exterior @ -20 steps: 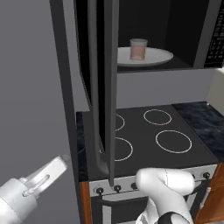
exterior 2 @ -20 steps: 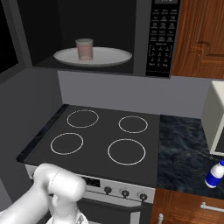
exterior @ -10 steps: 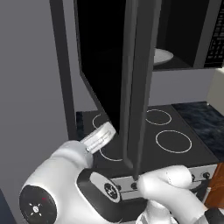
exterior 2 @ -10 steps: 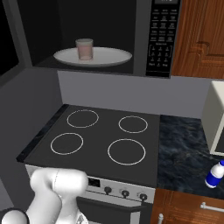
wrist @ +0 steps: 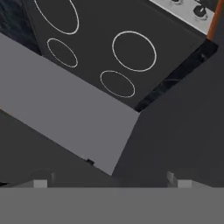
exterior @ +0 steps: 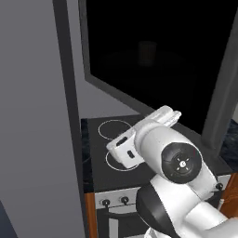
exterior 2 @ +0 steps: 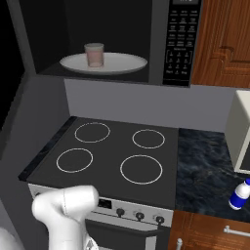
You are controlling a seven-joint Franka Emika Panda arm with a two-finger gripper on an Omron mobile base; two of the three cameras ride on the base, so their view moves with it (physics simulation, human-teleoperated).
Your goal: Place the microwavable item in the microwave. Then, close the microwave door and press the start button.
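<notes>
**Tumbler on turntable, door partway swung**

Glass tumbler (exterior 2: 94, 54) stands upright on the white turntable plate (exterior 2: 124, 63) inside the microwave (exterior 2: 161, 44), left of plate centre. Keypad panel (exterior 2: 180, 41) sits right of the cavity. Microwave door (exterior: 153, 60) hangs across the left base view, black window facing the camera. Fingers (wrist: 39, 183) spread wide, holding nothing, over the stovetop (exterior 2: 117, 151). White bottle (exterior 2: 240, 195) on the tabletop (exterior 2: 205, 166), far right.
</notes>
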